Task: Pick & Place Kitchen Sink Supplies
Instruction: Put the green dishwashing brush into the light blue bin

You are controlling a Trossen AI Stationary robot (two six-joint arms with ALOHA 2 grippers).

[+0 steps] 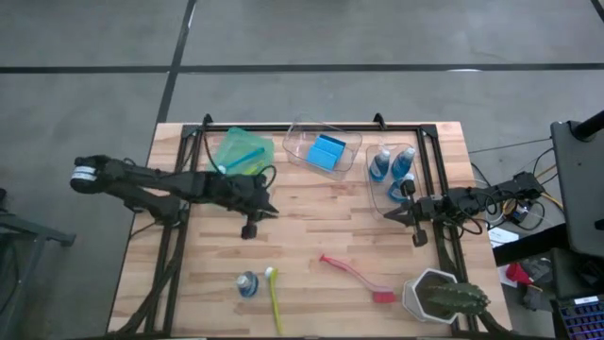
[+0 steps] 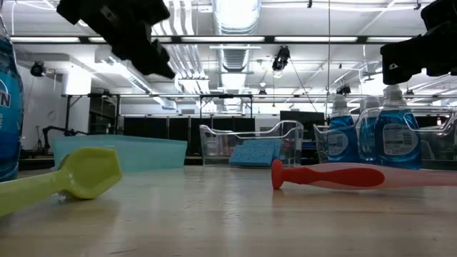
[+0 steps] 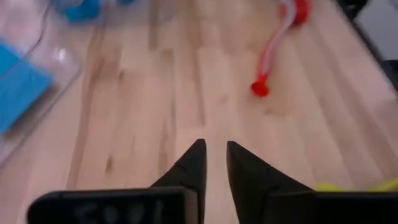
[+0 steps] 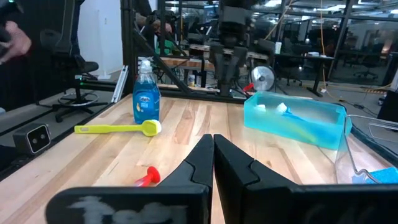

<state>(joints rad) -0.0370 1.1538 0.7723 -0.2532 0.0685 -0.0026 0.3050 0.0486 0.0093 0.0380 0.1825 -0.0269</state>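
Observation:
My left gripper (image 1: pixel 272 210) (image 3: pixel 216 149) hovers above the bare wood mid-table, fingers a narrow gap apart with nothing between them. My right gripper (image 1: pixel 392 215) (image 4: pixel 213 146) waits shut at the right, in front of the bottle bin. A blue-liquid bottle (image 1: pixel 248 283) (image 4: pixel 146 93) stands near the front edge beside a yellow-green brush (image 1: pixel 274 300) (image 2: pixel 78 175) lying flat. A red brush (image 1: pixel 357 277) (image 2: pixel 343 176) lies flat front right. A brush (image 1: pixel 247 154) lies in the green bin (image 1: pixel 234 142). A blue sponge (image 1: pixel 327 151) lies in a clear bin (image 1: pixel 300 134). Three bottles (image 1: pixel 392 165) stand in another clear bin (image 1: pixel 376 191).
A cactus in a white pot (image 1: pixel 442 297) stands at the front right corner. The three bins line the far side of the table. Bare wood (image 1: pixel 321 222) lies between the two grippers. Black frame rails (image 1: pixel 193 142) run along the left, far and right edges.

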